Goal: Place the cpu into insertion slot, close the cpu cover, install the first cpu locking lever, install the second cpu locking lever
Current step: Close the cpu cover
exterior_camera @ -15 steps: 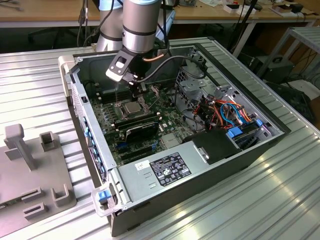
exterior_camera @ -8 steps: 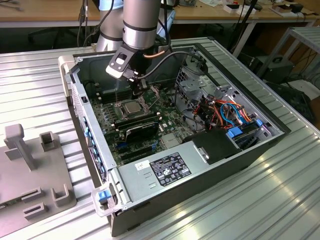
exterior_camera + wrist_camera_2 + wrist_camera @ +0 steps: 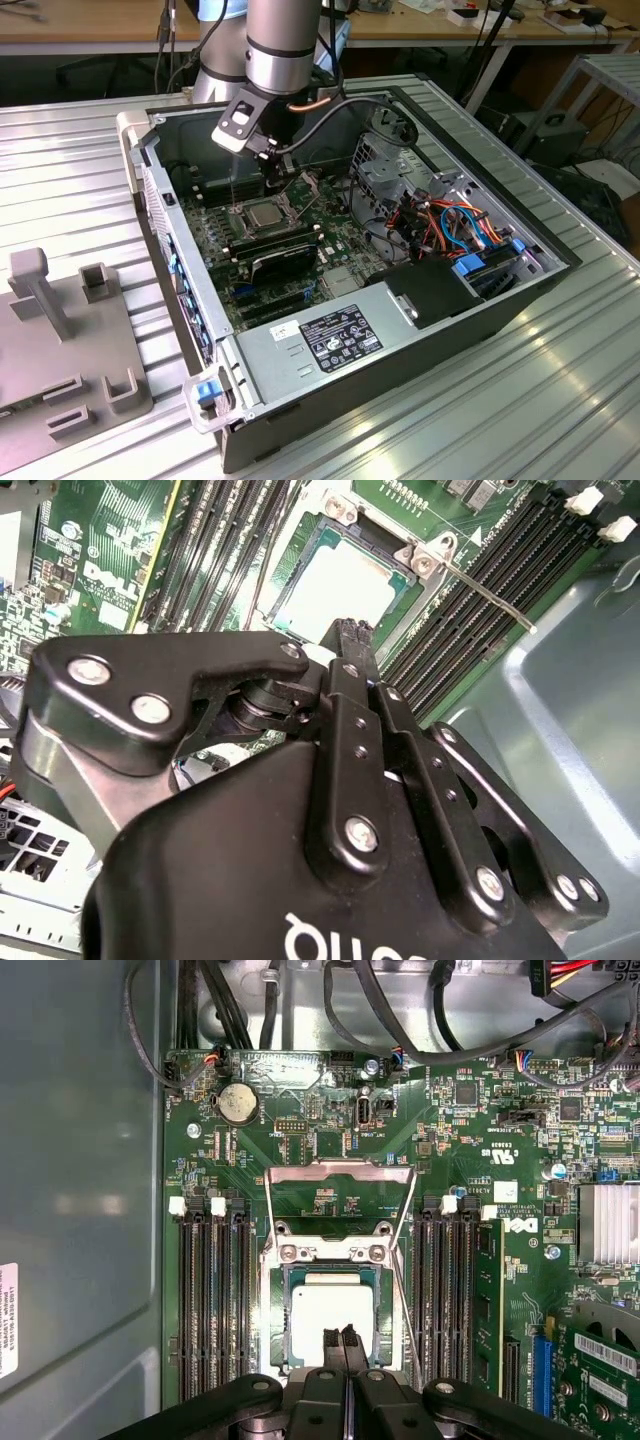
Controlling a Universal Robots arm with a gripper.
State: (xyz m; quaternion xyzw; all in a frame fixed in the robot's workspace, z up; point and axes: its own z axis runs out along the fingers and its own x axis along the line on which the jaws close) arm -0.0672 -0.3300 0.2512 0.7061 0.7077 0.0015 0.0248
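Green circuit board (image 3: 480, 1130) beneath empty, fully closed hand (image 3: 345, 1345) over cpu (image 3: 310, 1312)

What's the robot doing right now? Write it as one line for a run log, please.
cpu: in insertion slot | cpu cover: open | tool: shut, empty, over cpu
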